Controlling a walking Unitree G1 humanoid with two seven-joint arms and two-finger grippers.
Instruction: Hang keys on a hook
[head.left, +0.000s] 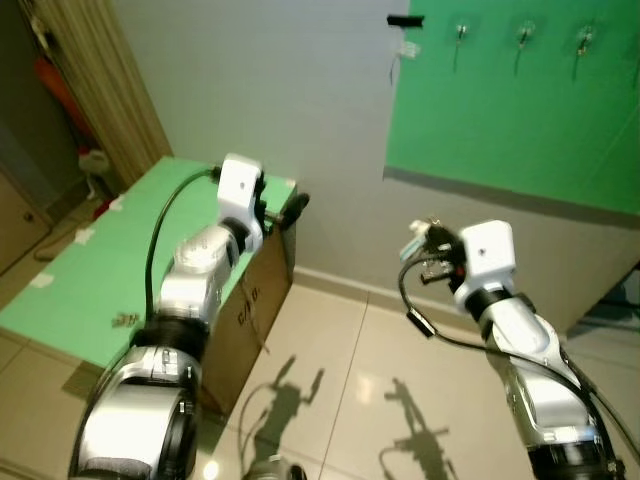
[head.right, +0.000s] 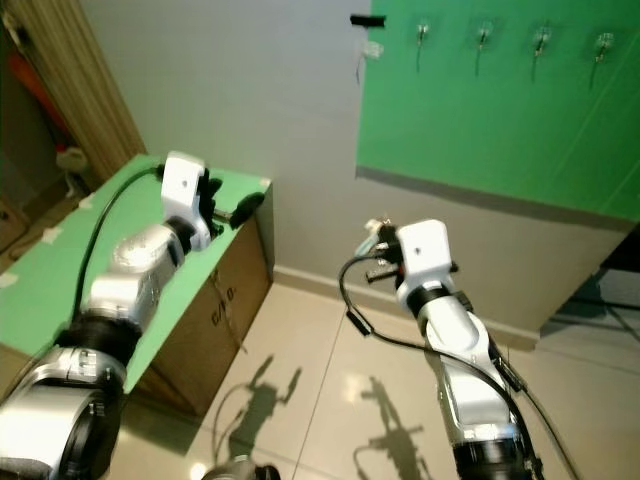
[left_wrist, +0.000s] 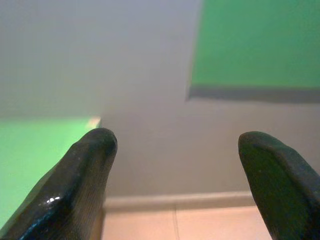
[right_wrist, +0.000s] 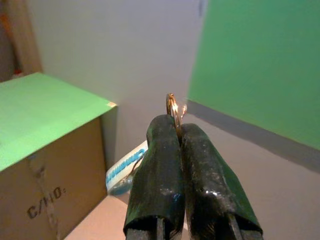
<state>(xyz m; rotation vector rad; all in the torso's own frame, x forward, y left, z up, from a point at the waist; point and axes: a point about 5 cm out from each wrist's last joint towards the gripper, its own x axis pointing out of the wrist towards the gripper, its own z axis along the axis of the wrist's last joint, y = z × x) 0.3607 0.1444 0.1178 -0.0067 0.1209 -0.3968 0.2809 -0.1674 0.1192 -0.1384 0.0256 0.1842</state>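
I've got the right gripper (right_wrist: 179, 131) pinched tight on the keys (right_wrist: 172, 111), holding them by the ring; its thin metal edge pokes out just past the fingertips, w/ a blue-white tag (right_wrist: 125, 167) dangling under the fingers. Light, stiff, prob slippery, so the ring is the right place to hold, and the loose tag may swing. Left gripper (left_wrist: 175, 165) is up beside it w/ fingers spread wide, nothing btwn them, just off the corner of the green-topped box (head.left: 110, 250). Hooks (head.left: 525, 38) sit well beyond and above the right gripper, on the green wall panel (head.left: 520, 110).
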